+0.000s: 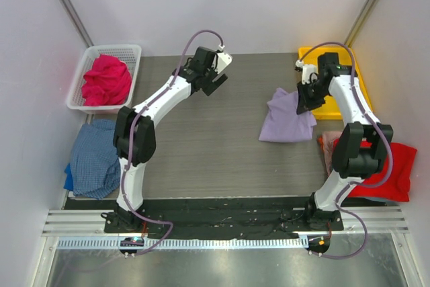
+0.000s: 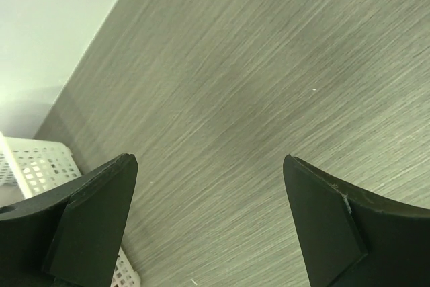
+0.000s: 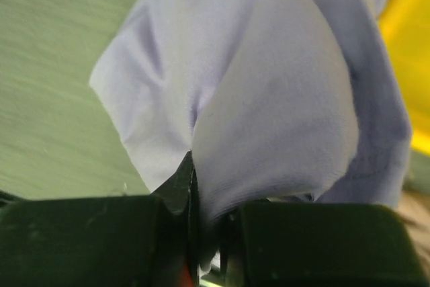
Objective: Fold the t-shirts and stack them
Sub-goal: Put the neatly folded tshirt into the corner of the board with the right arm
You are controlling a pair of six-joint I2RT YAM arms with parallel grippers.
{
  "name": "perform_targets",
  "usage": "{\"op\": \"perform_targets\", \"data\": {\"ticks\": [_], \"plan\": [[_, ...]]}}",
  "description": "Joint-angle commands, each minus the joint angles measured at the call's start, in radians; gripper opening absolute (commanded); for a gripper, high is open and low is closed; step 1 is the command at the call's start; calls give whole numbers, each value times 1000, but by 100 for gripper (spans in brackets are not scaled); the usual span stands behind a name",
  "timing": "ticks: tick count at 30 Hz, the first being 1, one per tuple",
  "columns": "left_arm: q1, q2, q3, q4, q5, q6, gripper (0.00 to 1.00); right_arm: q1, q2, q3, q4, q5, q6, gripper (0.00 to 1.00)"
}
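My right gripper (image 1: 304,103) is shut on a fold of the lavender t-shirt (image 1: 285,124), which hangs over the table right of centre. In the right wrist view the lavender t-shirt (image 3: 269,99) bulges out of the closed right gripper (image 3: 201,186). The red t-shirt (image 1: 393,169) lies at the right edge, behind the right arm. A magenta t-shirt (image 1: 106,80) sits bunched in the white basket (image 1: 124,50). On the left lies the blue checked t-shirt (image 1: 94,156). My left gripper (image 1: 216,78) hangs open above bare table at the back centre, and the left wrist view shows nothing in the left gripper (image 2: 209,162).
A yellow tray (image 1: 306,52) stands at the back right, just behind the right gripper; the yellow tray (image 3: 406,52) also shows beside the cloth in the right wrist view. A corner of the basket (image 2: 40,169) shows next to my left finger. Walls close in the table's back and sides.
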Motion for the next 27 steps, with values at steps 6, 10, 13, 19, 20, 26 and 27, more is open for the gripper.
{"op": "perform_targets", "data": {"ticks": [6,10,13,19,20,26,27], "plan": [[-6,-113,-160,67,-24,27,95,-25,-226,49,-276,170,-130,1],[-6,-133,-195,78,-24,33,95,-59,-287,64,-331,231,-162,1],[-6,-143,-205,76,-15,32,95,-114,-318,84,-382,259,-179,1],[-9,-155,-220,73,3,21,95,-207,-387,102,-443,325,-240,1],[-8,-156,-223,73,5,18,95,-215,-411,104,-456,331,-252,1],[-9,-158,-246,72,17,18,95,-240,-517,96,-506,409,-278,1],[-11,-158,-246,73,19,20,95,-241,-533,92,-506,429,-280,1]]}}
